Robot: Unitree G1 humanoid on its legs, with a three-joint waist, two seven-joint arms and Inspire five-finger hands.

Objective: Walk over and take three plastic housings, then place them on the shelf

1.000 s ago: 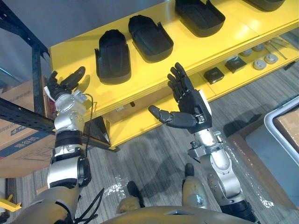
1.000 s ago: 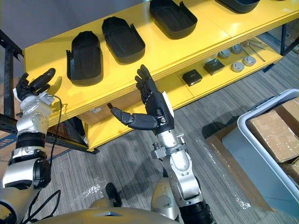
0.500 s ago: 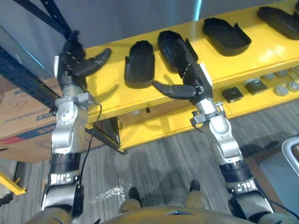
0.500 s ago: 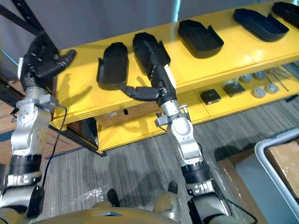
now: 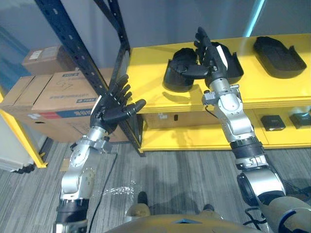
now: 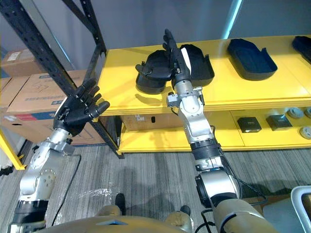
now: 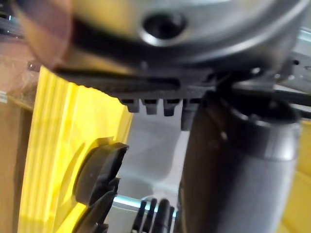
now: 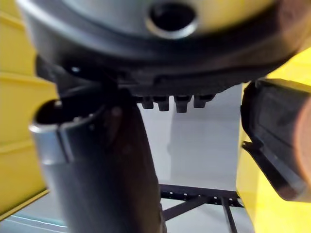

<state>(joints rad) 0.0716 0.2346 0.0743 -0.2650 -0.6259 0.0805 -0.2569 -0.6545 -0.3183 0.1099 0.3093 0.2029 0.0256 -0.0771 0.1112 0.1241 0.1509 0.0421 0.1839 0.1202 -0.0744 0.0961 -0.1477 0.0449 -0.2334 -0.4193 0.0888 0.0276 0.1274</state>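
Reaching over the yellow shelf point(image 6: 252, 92), the right hand point(image 6: 176, 58) hovers with fingers straight and thumb spread between 2 black housings point(image 6: 150, 75), positioned for a grasp. A 3rd housing point(image 6: 250, 58) lies farther along the shelf. The left hand point(image 6: 77, 109), spread wide, waits beside the shelf's end.

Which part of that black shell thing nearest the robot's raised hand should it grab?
Probably the raised side wall of the leftmost plastic housing. It lies open side up on the yellow shelf, so its rim gives thumb and fingers something to pinch. The open right hand already hovers over it, so coming down from above suits best.
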